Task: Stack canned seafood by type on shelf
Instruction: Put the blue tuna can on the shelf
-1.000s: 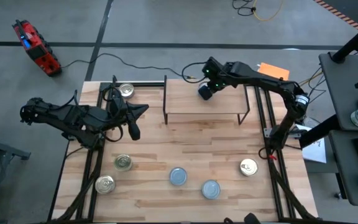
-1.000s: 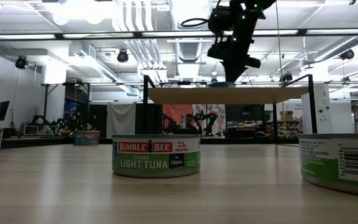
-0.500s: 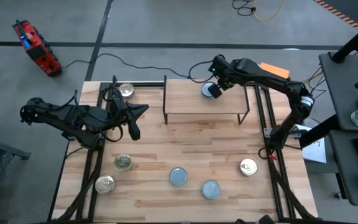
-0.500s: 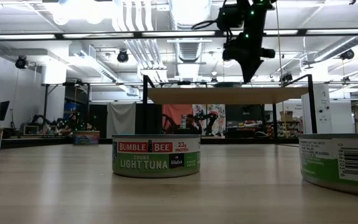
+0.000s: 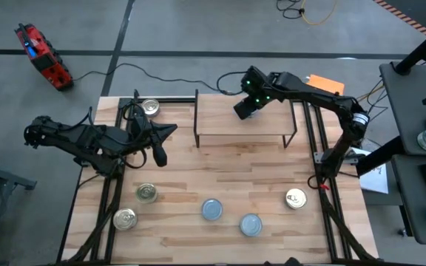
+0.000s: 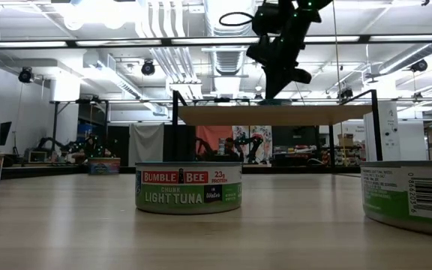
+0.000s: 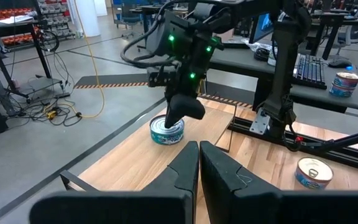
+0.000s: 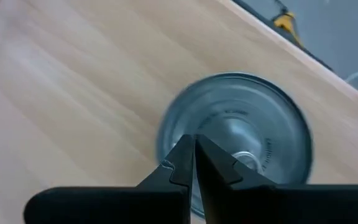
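the left gripper point(image 5: 156, 144) waits shut beside the shelf's point(image 5: 228, 125) left end. on the shelf's far edge the right gripper point(image 7: 182, 111) is down at a blue-topped tin point(image 7: 167, 130), fingers pressed together and holding nothing. the tin looks already set down, and the shut fingers stay low, nudging it along the plank to the right. six more tins, including one point(image 5: 212, 210) near the table's front, wait on the tabletop.
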Robot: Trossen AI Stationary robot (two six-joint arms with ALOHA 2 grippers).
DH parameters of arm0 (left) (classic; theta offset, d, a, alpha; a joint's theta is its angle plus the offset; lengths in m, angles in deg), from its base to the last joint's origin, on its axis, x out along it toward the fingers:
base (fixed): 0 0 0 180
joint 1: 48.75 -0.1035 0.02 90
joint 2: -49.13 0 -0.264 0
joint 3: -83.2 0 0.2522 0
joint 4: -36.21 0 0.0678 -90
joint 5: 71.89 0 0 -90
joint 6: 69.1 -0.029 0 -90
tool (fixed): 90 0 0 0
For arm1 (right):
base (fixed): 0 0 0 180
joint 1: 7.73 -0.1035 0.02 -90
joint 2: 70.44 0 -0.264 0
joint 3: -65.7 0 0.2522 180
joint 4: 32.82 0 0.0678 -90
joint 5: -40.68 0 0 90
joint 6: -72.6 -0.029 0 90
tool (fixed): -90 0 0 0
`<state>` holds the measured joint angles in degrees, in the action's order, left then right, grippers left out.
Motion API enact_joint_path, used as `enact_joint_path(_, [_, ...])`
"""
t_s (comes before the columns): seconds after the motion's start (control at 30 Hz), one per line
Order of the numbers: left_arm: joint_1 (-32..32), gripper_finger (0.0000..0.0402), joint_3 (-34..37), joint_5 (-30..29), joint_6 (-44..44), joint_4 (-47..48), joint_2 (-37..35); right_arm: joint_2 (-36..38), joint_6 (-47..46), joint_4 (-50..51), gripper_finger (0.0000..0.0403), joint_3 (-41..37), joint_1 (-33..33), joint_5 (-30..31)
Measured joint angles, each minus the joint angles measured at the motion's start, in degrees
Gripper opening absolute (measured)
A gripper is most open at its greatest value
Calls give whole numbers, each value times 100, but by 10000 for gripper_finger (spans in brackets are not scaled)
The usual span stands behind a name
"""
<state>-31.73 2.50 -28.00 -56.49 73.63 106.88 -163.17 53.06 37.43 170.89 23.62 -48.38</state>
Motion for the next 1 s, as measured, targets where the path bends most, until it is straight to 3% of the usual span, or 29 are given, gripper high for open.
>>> enact_joint_path(0.67, [-3, 0, 0, -2, 10, 4, 0, 51, 385, 1535, 9, 0, 163, 1651])
enact_joint_path(1.0, [1, 0, 0, 0, 12, 2, 0, 65, 412, 1877, 9, 0, 506, 1733])
